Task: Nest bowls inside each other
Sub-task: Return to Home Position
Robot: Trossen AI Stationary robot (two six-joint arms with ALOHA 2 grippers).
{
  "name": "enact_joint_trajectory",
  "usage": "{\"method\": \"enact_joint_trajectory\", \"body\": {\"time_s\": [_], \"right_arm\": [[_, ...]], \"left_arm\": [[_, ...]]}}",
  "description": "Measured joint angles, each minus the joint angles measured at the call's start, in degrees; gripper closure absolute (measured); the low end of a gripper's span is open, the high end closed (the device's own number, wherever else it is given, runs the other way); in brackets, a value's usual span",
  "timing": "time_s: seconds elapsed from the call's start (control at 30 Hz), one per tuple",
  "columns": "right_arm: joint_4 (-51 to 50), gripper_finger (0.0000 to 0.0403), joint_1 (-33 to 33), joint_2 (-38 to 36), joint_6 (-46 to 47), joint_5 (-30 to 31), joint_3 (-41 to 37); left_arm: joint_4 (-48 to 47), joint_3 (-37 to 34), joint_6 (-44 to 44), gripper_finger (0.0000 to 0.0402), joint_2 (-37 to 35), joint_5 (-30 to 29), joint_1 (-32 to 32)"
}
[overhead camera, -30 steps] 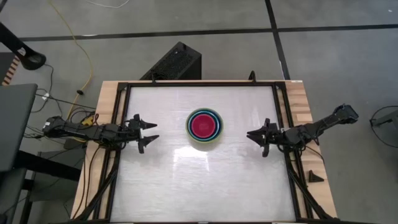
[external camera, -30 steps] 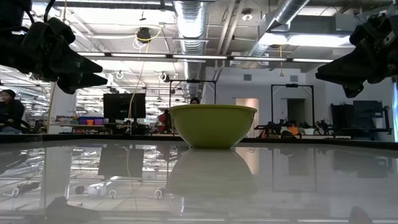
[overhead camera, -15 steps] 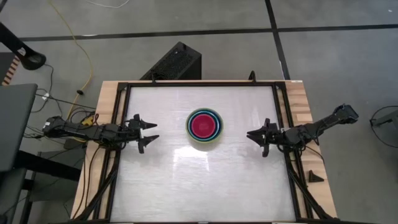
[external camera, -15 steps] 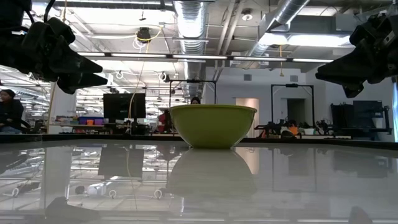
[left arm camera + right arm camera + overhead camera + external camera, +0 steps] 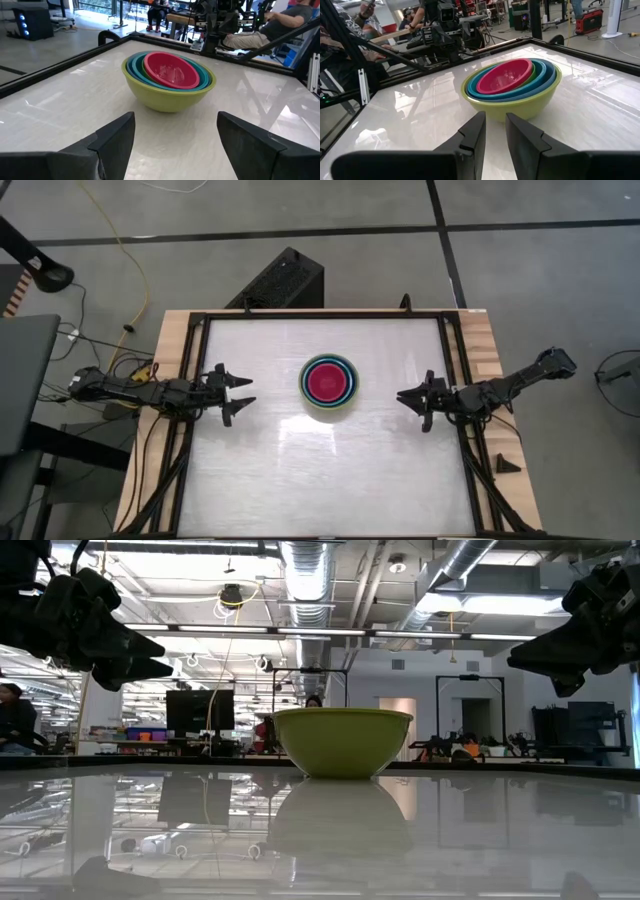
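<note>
Near the middle of the white table stands one nested stack of bowls (image 5: 329, 382). The olive-green bowl (image 5: 343, 742) is outermost and rests on its base. Inside it sit light blue and teal bowls, and the magenta bowl (image 5: 170, 70) is innermost. A lime rim shows around the magenta one in the right wrist view (image 5: 512, 87). My left gripper (image 5: 250, 392) hovers open to the left of the stack and points at it, fingers wide apart (image 5: 175, 117). My right gripper (image 5: 403, 397) hovers to the right of the stack and points at it, a narrow gap between its fingers (image 5: 495, 116). Neither holds anything.
Black rails (image 5: 196, 380) frame the tabletop, with wooden strips outside them. A black box (image 5: 285, 280) sits on the floor past the far edge. A small black wedge (image 5: 508, 464) lies on the right wooden strip. People sit in the room beyond (image 5: 280, 25).
</note>
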Motion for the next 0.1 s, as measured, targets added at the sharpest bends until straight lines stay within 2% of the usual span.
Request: {"method": "enact_joint_trajectory", "body": {"time_s": [0.1], "right_arm": [[0.00,0.0291,0.00,0.00,0.00,0.00,0.00]], "left_arm": [[0.00,-0.02,0.00,0.0132,0.00,0.00,0.00]]}}
